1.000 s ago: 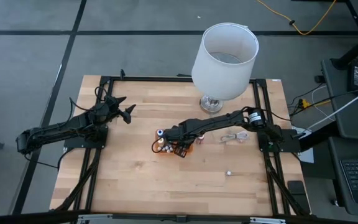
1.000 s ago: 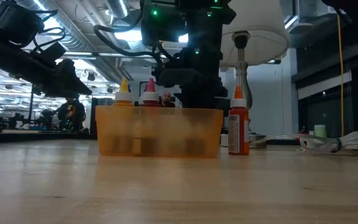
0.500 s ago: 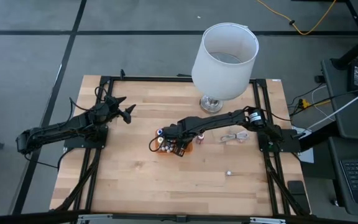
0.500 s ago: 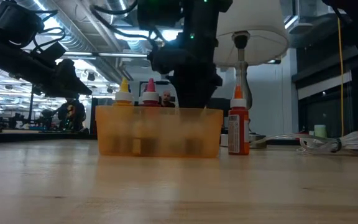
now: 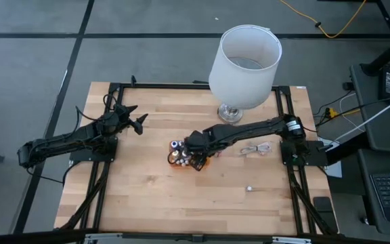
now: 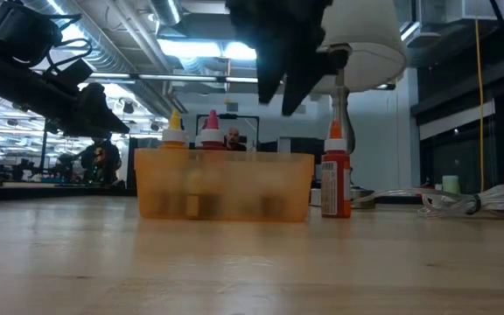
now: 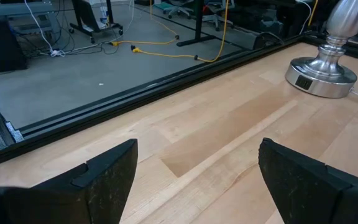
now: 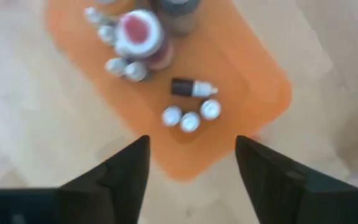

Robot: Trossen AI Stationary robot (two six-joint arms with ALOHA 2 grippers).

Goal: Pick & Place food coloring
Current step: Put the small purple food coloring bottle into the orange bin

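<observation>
Your right hand [image 8: 191,177] hangs empty, fingers apart, over the orange tray [image 8: 263,93] — several food coloring bottles [image 8: 190,119] already inside. One red bottle [image 6: 336,179] waits just beside the tray on the tabletop [image 5: 141,183]. Left hand [image 5: 135,119] idles wide, far off.

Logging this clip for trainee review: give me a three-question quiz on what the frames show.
1. True or false: the right tool is above the orange tray, open and empty.
2. In the right wrist view, the small dark bottle in the tray is: A) upright B) lying on its side.
3. Where is the orange-capped bottle in the low view?

Key: 1 true. 2 B. 3 Standing on the table beside the tray, outside it.
</observation>
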